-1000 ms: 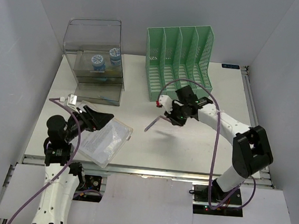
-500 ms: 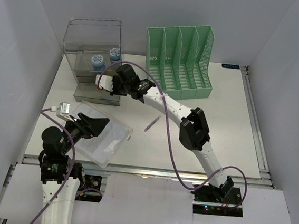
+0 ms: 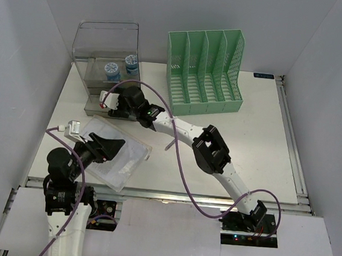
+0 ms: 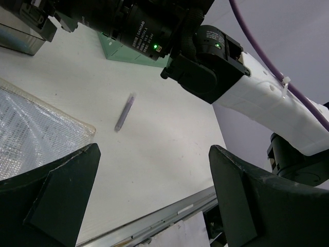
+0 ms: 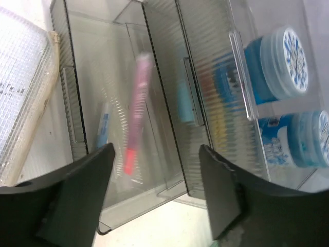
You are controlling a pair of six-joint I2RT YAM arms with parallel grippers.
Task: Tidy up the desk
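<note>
The desk is a white tabletop with a metal rail along its near edge. My right gripper reaches across to the clear drawer box. In the right wrist view this gripper is open above the box's pulled-out lower drawer. A pink pen with a red end shows blurred inside that drawer, free of the fingers. A blue pen lies beside it. My left gripper is open over a clear mesh pouch, with nothing between its fingers. A purple pen lies loose on the desk.
A green slotted file rack stands at the back centre. Two blue tubs sit in the box's upper part. The right arm stretches diagonally over the middle of the desk. White walls close in both sides.
The right arm swung left from in front of the green rack to the drawer box, and its jaws opened there. The left gripper shifted slightly over the pouch.
</note>
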